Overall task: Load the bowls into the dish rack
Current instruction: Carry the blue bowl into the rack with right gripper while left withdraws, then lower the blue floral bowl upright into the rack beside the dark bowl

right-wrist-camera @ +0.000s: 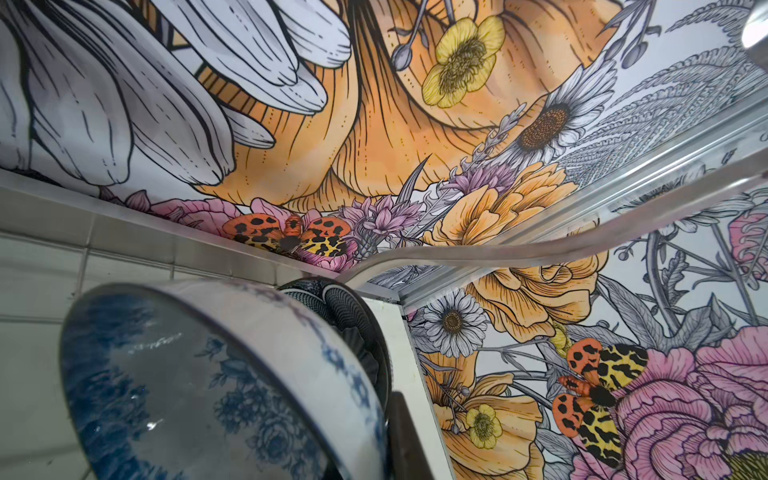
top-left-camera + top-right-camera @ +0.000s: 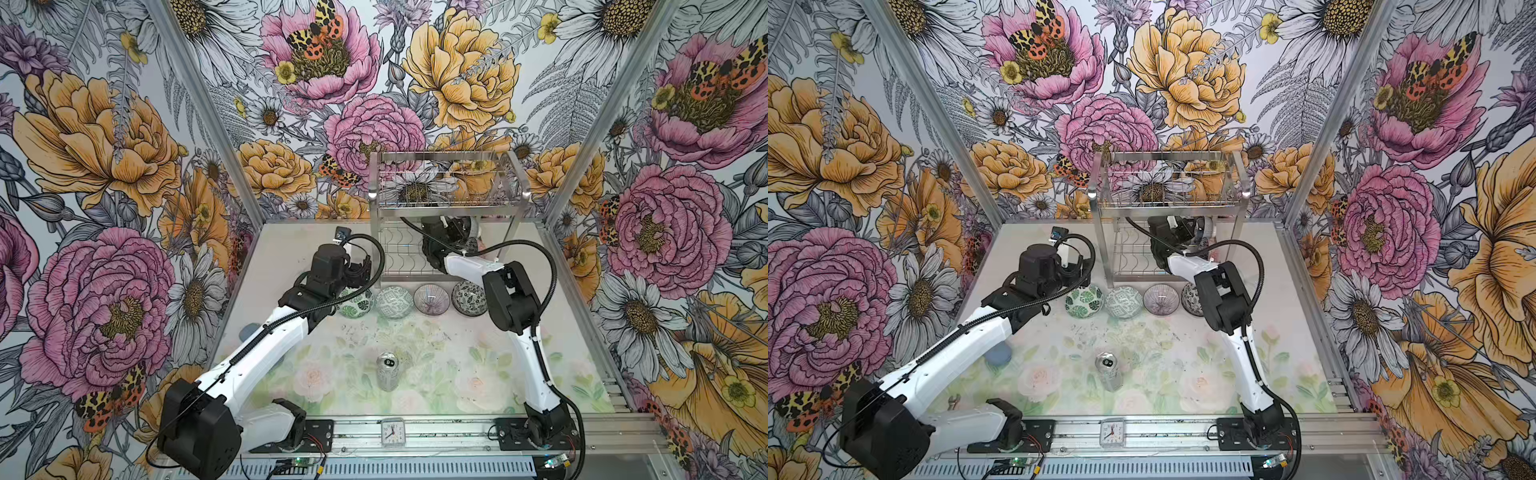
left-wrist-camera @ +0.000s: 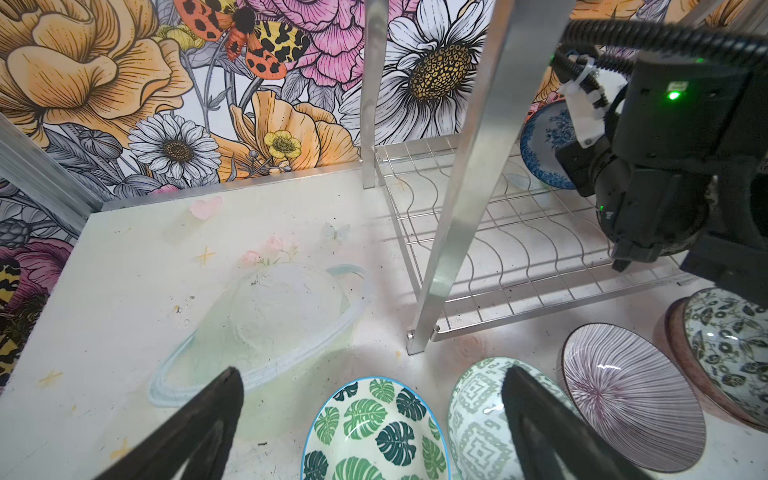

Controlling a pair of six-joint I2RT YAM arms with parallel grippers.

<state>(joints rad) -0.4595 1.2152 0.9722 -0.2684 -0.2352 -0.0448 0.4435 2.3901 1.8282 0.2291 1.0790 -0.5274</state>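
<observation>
1. Reaches with the right pincer [image 3: 567,141] beneath the upper basket and into the lower tier of the dish rack [image 2: 449,183], coming in low to pass under that basket.
2. Grips the rim of the blue floral bowl [image 1: 208,395], by the look of it, with jaws closed almost fully. Fits a thin-rim pinch for carrying a bowl on edge, though the inner finger is hidden, so this is judged rather than seen.
3. Holds that bowl upright on edge over the wavy wire slots [image 3: 519,249], just beside a dark ribbed bowl [image 1: 345,316] already standing there. Looks turned that way for wedging between the wires.
4. Cannot tell whether it is seated in a slot or hanging just above one.
5. Hovers with the left pincer [image 3: 370,386] spread as wide as possible, holding nothing, above the leaf-print bowl [image 2: 1084,301] and the green geometric bowl [image 2: 395,302]. Probably opened that far for straddling a rim at the next pick.
6. Leaves four bowls in a row on the tabletop [image 2: 478,365], just in front of the rack's legs and mouths up. Counts among them the purple-lined bowl [image 2: 431,299] and the black-and-white floral bowl [image 3: 731,345].
7. Puts the task around mid-way, with two at the rack and four waiting.
8. Disregards the silver can [image 2: 387,370], standing well apart toward the front.
</observation>
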